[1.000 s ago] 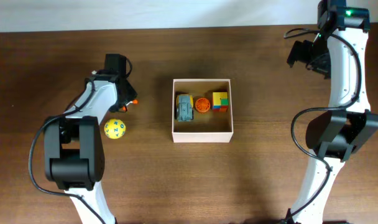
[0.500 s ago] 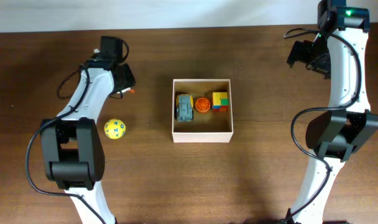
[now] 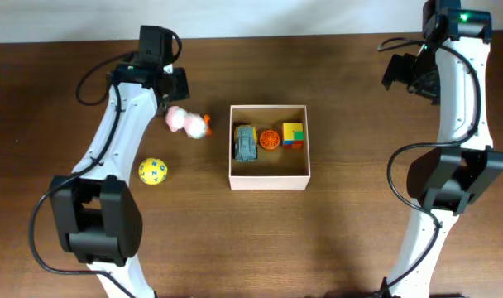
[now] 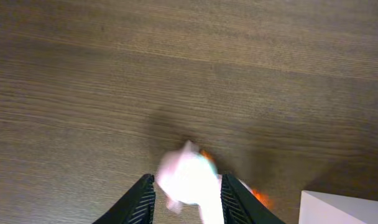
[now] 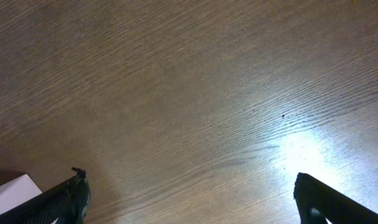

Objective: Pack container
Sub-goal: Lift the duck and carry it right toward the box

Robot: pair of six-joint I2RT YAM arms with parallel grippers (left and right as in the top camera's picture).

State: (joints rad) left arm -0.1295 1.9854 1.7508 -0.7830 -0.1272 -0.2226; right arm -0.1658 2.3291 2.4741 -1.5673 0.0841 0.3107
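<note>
The container [image 3: 268,180] is a square white-walled box with a tan inside at the table's middle. It holds a grey toy car [image 3: 246,143], an orange ball [image 3: 270,139] and a coloured block cube [image 3: 293,134]. My left gripper [image 3: 179,112] is shut on a pink and white toy with orange parts [image 3: 188,122], just left of the container. In the left wrist view the toy [image 4: 189,180] is blurred between the fingers [image 4: 189,202], with a container corner [image 4: 344,208] at lower right. My right gripper [image 3: 398,73] is open and empty at the far right [image 5: 195,199].
A yellow ball with blue marks [image 3: 152,171] lies on the table left of the container, below the left arm. A white corner of the container [image 5: 12,190] shows at the lower left of the right wrist view. A pale wall edges the table's far side.
My left gripper has risen and moved toward the table's far side with the pink toy, which now shows fully. The right arm has not moved.
</note>
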